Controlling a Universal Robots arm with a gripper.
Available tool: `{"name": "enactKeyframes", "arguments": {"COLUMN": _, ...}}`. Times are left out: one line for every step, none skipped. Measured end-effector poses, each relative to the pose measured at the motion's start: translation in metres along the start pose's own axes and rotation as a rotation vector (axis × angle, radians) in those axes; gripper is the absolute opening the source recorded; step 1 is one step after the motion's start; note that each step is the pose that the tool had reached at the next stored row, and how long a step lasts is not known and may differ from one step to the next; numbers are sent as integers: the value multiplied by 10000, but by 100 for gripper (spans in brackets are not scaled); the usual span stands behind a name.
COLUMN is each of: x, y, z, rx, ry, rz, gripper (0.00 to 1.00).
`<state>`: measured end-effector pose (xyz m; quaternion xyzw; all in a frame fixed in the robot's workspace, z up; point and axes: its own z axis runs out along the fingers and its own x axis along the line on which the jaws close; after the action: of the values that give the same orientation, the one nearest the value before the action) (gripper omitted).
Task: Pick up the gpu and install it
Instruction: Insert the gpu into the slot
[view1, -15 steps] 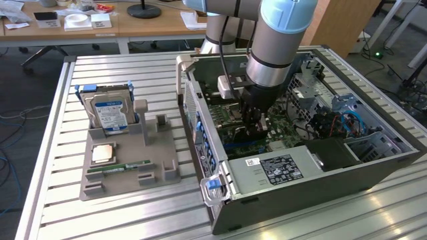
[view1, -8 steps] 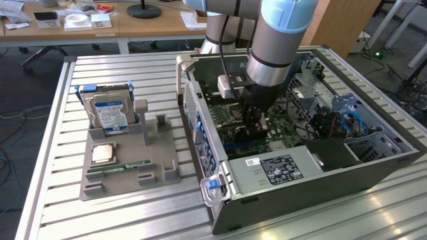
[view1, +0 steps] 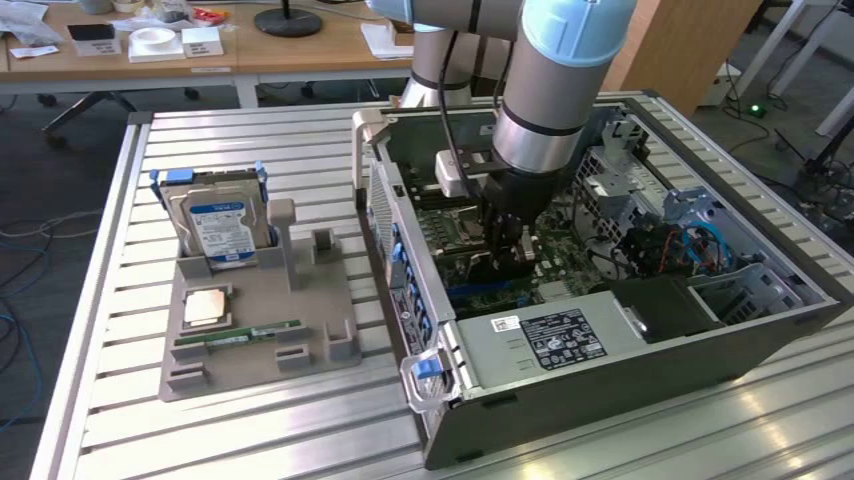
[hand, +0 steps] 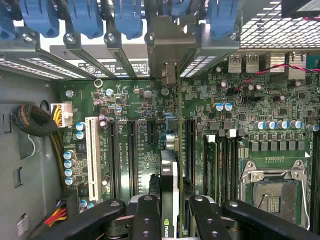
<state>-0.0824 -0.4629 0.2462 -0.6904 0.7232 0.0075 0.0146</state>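
My gripper (view1: 513, 256) is deep inside the open computer case (view1: 601, 400), over the motherboard (hand: 130, 105). In the wrist view the gpu (hand: 170, 175) is seen edge-on between the two black fingers (hand: 147, 220). It is a thin card with a dark face and a green logo near the pads. The gripper (hand: 172, 222) is shut on it. The card runs along a black expansion slot, and its silver bracket end (hand: 169, 75) reaches the case's rear slot openings. I cannot tell whether the card's edge sits in the slot or just above it.
Blue slot latches (hand: 85, 17) line the rear wall. A white slot (hand: 91, 155) and the CPU socket (hand: 272, 192) flank the card. The power supply (view1: 561, 335) sits close by. Outside the case, a grey holder (view1: 314, 330) carries a blue-labelled hard drive (view1: 220, 225), a CPU (view1: 204, 307) and a RAM stick (view1: 240, 335).
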Motion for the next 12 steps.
{"name": "enactKeyframes", "arguments": {"x": 0, "y": 0, "z": 0, "rx": 0, "ry": 0, "rz": -4, "gripper": 27}}
{"name": "enactKeyframes", "arguments": {"x": 0, "y": 0, "z": 1, "rx": 0, "ry": -1, "rz": -5, "gripper": 27}}
{"name": "enactKeyframes", "arguments": {"x": 0, "y": 0, "z": 2, "rx": 1, "ry": -2, "rz": -5, "gripper": 27}}
{"name": "enactKeyframes", "arguments": {"x": 0, "y": 0, "z": 5, "rx": 1, "ry": -4, "rz": -6, "gripper": 27}}
{"name": "enactKeyframes", "arguments": {"x": -1, "y": 0, "z": 12, "rx": 2, "ry": -7, "rz": -5, "gripper": 27}}
{"name": "enactKeyframes", "arguments": {"x": 0, "y": 0, "z": 15, "rx": 2, "ry": -5, "rz": -6, "gripper": 27}}
{"name": "enactKeyframes", "arguments": {"x": 0, "y": 0, "z": 15, "rx": 0, "ry": -2, "rz": -6, "gripper": 27}}
{"name": "enactKeyframes", "arguments": {"x": 0, "y": 0, "z": 15, "rx": 0, "ry": -1, "rz": -6, "gripper": 27}}
{"name": "enactKeyframes", "arguments": {"x": 0, "y": 0, "z": 16, "rx": -1, "ry": 0, "rz": -6, "gripper": 27}}
{"name": "enactKeyframes", "arguments": {"x": 0, "y": 0, "z": 20, "rx": 0, "ry": -3, "rz": -6, "gripper": 27}}
{"name": "enactKeyframes", "arguments": {"x": 0, "y": 0, "z": 22, "rx": 1, "ry": -3, "rz": -6, "gripper": 27}}
{"name": "enactKeyframes", "arguments": {"x": 0, "y": 0, "z": 22, "rx": 1, "ry": -2, "rz": -6, "gripper": 27}}
